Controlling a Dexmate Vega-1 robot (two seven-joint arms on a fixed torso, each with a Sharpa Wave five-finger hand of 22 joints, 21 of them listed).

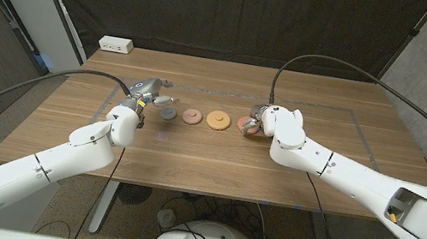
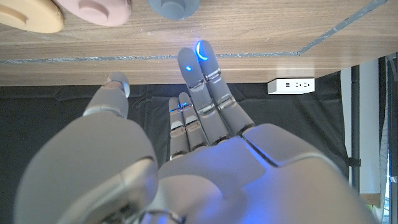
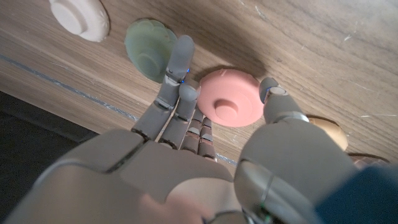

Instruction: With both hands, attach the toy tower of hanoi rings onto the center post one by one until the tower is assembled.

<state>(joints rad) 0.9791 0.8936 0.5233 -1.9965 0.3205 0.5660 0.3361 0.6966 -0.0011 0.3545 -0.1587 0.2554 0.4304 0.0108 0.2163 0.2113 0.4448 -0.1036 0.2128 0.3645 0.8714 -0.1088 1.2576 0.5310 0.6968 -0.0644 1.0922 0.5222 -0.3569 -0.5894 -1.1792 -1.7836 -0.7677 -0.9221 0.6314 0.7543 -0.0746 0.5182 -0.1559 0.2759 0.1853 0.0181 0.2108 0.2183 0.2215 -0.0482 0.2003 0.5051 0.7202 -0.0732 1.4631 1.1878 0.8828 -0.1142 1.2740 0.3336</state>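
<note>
tabletop (image 1: 217, 150): wooden, rings lie flat in a side-to-side row, hubs up | right hand (image 1: 264, 121): fingers spread over pink ring (image 3: 227, 98), not gripping | left hand (image 1: 149, 91): released, fingers apart, beside grey ring (image 1: 168, 114) | orange ring (image 1: 218, 120) mid-row, between dusty-pink ring (image 1: 191, 117) and pink ring

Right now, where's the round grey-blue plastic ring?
In the head view the round grey-blue plastic ring lies on the wooden table, at the row's left end, between the left hand and the pink ring.
</note>
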